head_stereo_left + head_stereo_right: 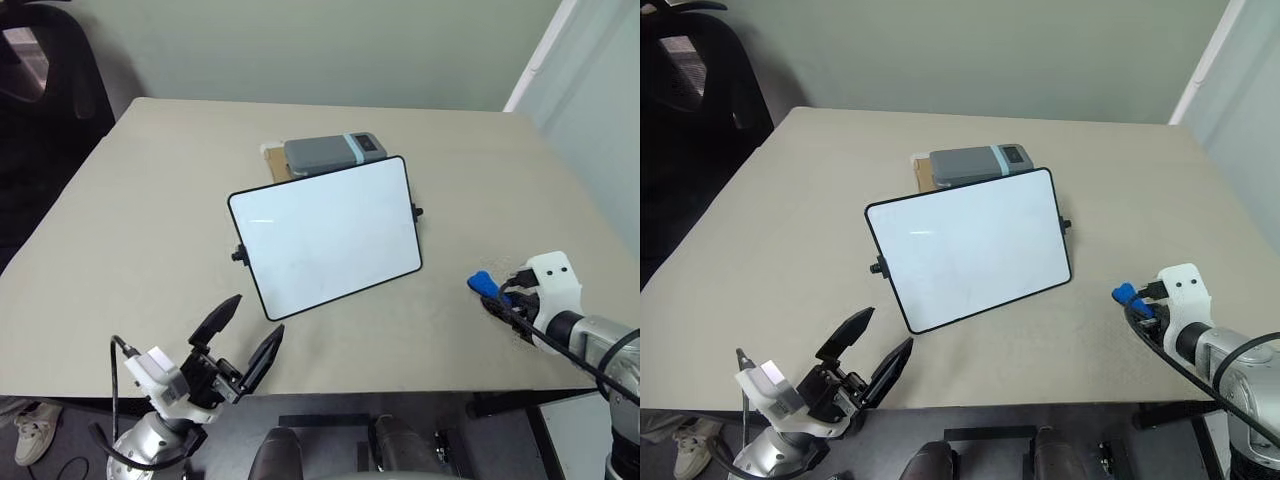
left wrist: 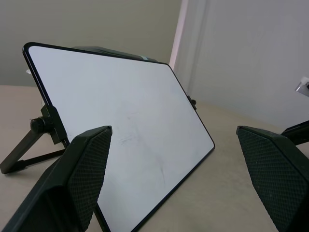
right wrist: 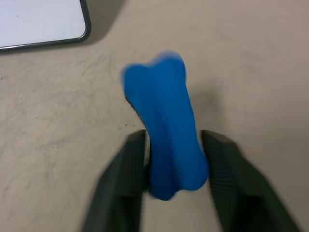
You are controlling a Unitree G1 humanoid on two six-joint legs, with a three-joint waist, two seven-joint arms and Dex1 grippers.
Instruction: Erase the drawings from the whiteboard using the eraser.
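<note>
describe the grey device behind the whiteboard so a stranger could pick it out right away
On the beige table, find the propped white whiteboard with the thin black frame. Just behind its top edge lies a flat grey rectangular device. A light blue band across it sets it apart from the brown piece underneath.

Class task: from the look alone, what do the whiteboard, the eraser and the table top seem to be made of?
Whiteboard: glossy white coated panel, since it catches a faint glare; thin black frame, probably plastic.
Eraser: matte bright blue, with rounded, swollen edges, so likely foam or soft rubber; uncertain.
Table: flat beige matte top with faint scuffs, probably laminate.
</note>
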